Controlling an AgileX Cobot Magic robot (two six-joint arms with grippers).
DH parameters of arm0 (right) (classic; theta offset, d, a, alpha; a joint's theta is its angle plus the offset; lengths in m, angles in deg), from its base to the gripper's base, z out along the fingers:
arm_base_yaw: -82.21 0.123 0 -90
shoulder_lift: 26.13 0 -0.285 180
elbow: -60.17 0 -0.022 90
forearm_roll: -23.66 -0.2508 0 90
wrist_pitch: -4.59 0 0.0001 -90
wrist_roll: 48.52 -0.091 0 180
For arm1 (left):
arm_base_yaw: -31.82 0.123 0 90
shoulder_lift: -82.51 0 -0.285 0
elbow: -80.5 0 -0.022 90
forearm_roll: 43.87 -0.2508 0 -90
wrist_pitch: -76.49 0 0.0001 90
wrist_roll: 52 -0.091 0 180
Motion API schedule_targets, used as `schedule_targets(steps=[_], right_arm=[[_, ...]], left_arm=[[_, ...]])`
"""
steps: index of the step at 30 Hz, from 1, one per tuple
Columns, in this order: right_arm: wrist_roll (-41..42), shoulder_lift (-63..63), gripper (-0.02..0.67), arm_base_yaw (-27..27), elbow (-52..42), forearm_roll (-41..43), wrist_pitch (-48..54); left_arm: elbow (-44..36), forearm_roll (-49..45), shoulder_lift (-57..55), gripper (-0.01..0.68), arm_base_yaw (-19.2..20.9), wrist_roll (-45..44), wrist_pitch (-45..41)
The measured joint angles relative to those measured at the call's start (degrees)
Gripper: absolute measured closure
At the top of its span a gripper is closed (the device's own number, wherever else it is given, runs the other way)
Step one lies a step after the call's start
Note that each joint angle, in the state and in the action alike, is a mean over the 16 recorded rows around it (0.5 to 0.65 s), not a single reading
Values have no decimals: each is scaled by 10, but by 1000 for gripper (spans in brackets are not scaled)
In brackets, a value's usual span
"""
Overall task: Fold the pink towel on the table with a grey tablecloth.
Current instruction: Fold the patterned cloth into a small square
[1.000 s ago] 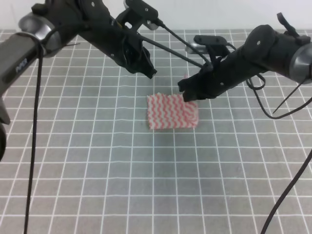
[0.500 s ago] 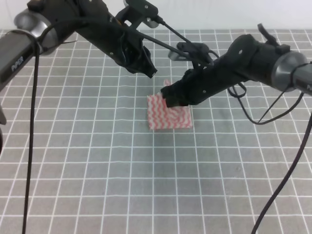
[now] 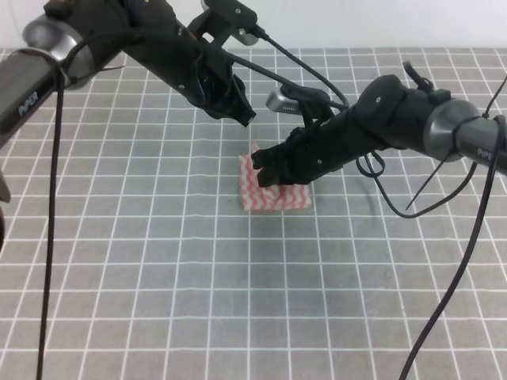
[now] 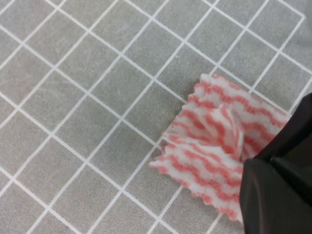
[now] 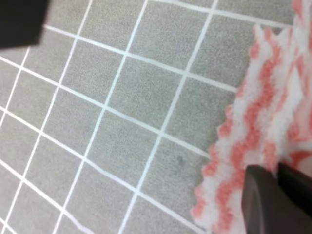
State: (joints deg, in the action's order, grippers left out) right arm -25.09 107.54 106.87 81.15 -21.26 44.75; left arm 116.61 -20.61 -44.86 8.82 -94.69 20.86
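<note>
The pink towel (image 3: 273, 198) lies on the table with a grey tablecloth (image 3: 158, 277), near the middle. My right gripper (image 3: 265, 168) is shut on the towel's right edge and holds it raised and drawn leftward over the rest of the cloth. In the right wrist view the fingers (image 5: 273, 195) pinch the zigzag cloth (image 5: 258, 117). My left gripper (image 3: 242, 116) hovers just above and behind the towel, its jaws together and holding nothing. In the left wrist view the towel (image 4: 209, 146) is bunched up beside a black gripper body (image 4: 278, 190).
Black cables (image 3: 444, 309) hang from the right arm over the table's right side. The white-lined grey cloth runs out on all sides of the towel. A white wall (image 3: 356, 20) stands behind the table's far edge.
My right gripper has moved left with the towel's right edge, so the cloth on the table is narrower and partly doubled over. The left arm has barely moved.
</note>
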Motion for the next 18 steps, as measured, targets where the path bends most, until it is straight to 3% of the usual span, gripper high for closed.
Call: schedule_targets(steps=[14,18], right_arm=[[51,18,444,0,0,-91,10],[53,27,431,0,0,-108,20]], left_arm=[[0,0,-2,674,0,0,0],[0,1,-3,674,0,0,-1]])
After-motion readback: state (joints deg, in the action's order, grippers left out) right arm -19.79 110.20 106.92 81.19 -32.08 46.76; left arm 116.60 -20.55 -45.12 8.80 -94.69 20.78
